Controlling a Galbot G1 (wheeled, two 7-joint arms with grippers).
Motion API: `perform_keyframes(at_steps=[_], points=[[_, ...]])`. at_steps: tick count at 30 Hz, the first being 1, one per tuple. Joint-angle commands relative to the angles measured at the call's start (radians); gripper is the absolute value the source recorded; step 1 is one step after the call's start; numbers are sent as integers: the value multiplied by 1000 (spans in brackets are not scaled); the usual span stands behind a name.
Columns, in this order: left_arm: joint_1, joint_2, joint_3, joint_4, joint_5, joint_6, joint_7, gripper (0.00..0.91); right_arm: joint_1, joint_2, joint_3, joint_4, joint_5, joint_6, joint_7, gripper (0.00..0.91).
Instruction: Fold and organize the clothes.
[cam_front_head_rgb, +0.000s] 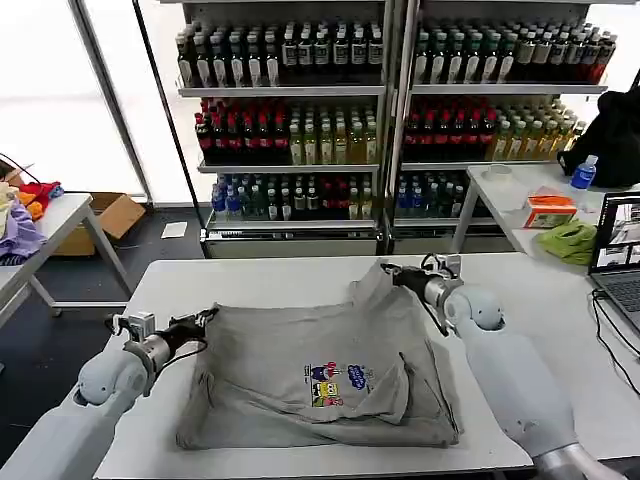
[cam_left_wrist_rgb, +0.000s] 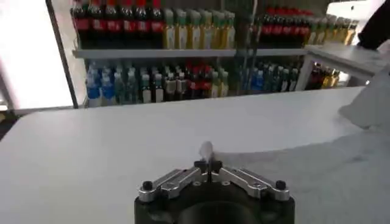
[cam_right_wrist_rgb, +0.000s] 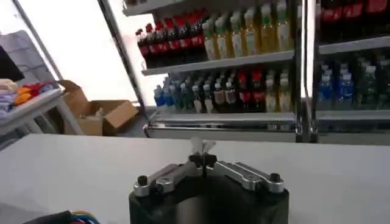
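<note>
One of the clothes, a light grey shirt (cam_front_head_rgb: 290, 360) with a small multicoloured chest print (cam_front_head_rgb: 335, 384), lies rumpled and partly folded on the white table (cam_front_head_rgb: 250, 280). My left gripper (cam_front_head_rgb: 208, 318) is at the shirt's left edge, shut on a pinch of the cloth (cam_left_wrist_rgb: 206, 148); the left wrist view shows its jaws (cam_left_wrist_rgb: 208, 164) closed, with the grey shirt (cam_left_wrist_rgb: 317, 176) spreading away. My right gripper (cam_front_head_rgb: 390, 271) is at the shirt's far corner, which it holds raised. Its jaws (cam_right_wrist_rgb: 203, 159) are shut, with a tuft of fabric (cam_right_wrist_rgb: 202, 145) sticking out past them.
Shelves of bottles (cam_front_head_rgb: 330, 110) stand behind the table. A side table on the right holds a laptop (cam_front_head_rgb: 618, 250), a green cloth (cam_front_head_rgb: 568, 240) and an orange box (cam_front_head_rgb: 548, 210). Cables (cam_front_head_rgb: 608, 330) lie on the table's right side. Coloured clothes (cam_front_head_rgb: 20, 215) and a cardboard box (cam_front_head_rgb: 105, 220) are at left.
</note>
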Motion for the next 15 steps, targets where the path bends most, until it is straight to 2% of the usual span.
perform_keyframes(at_steps=[1,5,15], points=[[187,39,-135,-231,-3,-2,-4,10,-225,-69,99,286,44,-1,8,0],[252,55,-161,-281,8,5,-6,10,-358,-99,179,393,49,-2,8,0],[410,83,-248,-374,27,53,2,10,-608,-128,328,535,37,-1,3,0]])
